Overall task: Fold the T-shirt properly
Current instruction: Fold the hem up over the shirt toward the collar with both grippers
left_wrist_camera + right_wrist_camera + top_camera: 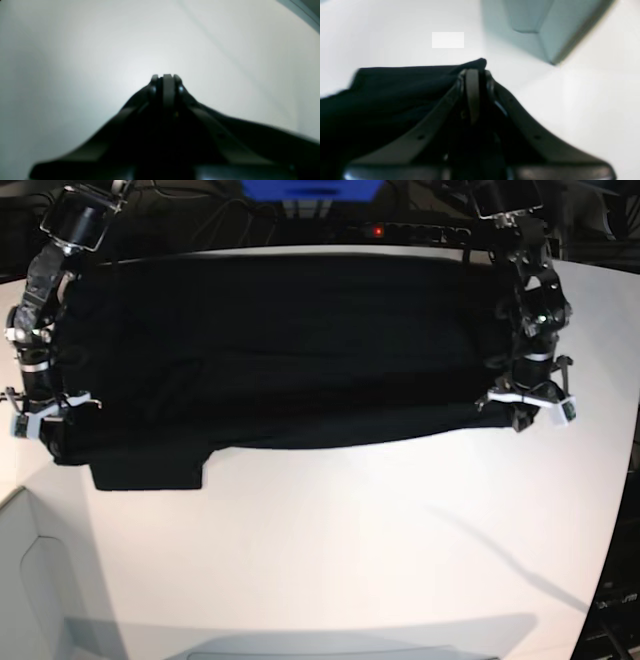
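1. State: the T-shirt lies spread across the far half of the white table, stretched between the two arms, with one sleeve hanging out toward the near left.
2. Right gripper: jaws pressed together, with black cloth bunched against the tip on its left side. It looks pinched on the shirt's edge.
3. Left gripper: jaws drawn together. In the wrist view the tip stands against bare table, so you cannot confirm that cloth is in the pinch; in the base view the left gripper sits at the shirt's right edge.
4. Judged step: carrying a held edge over for a fold. Move both arms together at level height, keep the cloth taut, and lay the edge parallel to the far hem.
5. Check the left pinch before pulling; a one-sided hold would skew the fold.
6. Count: one T-shirt, one sleeve showing, two grippers, one table.
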{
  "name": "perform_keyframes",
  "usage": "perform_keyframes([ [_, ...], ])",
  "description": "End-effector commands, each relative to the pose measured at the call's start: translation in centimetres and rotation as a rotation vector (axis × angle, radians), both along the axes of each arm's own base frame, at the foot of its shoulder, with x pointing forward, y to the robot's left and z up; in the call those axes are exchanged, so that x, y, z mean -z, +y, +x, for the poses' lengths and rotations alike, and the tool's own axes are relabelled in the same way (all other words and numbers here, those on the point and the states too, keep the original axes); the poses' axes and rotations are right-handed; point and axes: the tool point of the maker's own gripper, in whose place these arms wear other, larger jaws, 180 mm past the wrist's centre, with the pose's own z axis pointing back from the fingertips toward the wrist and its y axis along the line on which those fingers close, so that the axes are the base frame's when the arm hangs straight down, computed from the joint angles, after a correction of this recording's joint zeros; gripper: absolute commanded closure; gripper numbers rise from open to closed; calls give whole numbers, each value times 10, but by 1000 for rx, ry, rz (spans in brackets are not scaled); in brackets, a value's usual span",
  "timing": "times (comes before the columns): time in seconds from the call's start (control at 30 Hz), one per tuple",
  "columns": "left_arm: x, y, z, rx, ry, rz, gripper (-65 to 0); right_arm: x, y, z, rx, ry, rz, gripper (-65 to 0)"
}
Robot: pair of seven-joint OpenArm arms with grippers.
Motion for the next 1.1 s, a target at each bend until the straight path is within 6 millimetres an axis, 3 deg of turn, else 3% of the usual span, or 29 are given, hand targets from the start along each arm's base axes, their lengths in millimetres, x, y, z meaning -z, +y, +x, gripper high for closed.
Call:
perform_keyframes([
  [0.0, -16, 9, 2, -12, -50, 36, 0, -17, -7, 2, 6, -59, -15, 0],
  [0.2, -7, 24, -17, -51, -12, 47, 0, 9, -10, -28, 15, 24, -16, 0],
  [0.63, 8, 17, -30, -50, 28, 28, 0, 42, -8, -71, 11, 142, -19, 0],
  [1.07, 13, 16, -32, -50, 42, 20, 0, 50, -9, -79, 14, 174, -16, 0],
])
